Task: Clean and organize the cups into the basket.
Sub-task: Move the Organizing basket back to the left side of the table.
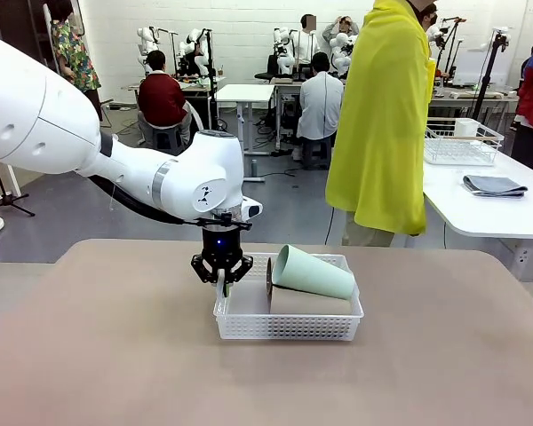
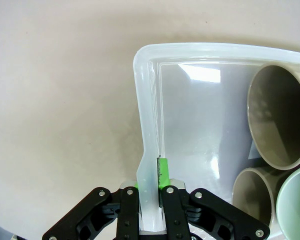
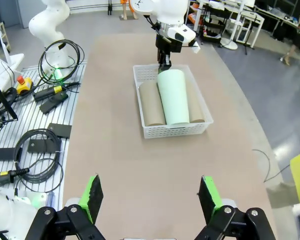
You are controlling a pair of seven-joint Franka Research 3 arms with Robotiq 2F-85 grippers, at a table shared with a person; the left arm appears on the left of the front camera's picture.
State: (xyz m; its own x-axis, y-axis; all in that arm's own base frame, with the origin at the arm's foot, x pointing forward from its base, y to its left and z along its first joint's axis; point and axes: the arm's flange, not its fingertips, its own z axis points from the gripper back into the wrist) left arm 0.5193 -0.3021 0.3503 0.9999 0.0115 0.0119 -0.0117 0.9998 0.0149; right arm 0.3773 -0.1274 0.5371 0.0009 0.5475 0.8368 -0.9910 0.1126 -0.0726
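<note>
The white basket [image 1: 289, 327] stands in the middle of the bench [image 1: 89, 355]. All 3 cups lie inside it on their sides: 2 tan cups [image 3: 151, 104] below and the mint green cup [image 1: 315, 272] on top. The left gripper [image 2: 149, 186] has its jaws closed on the basket's rim at the left end. The right gripper [image 3: 151, 197] hangs above the bench with jaws wide apart, holding nothing.

Glossy white plastic basket [image 2: 149, 105] holds smooth, hard cups [image 3: 173, 96].
</note>
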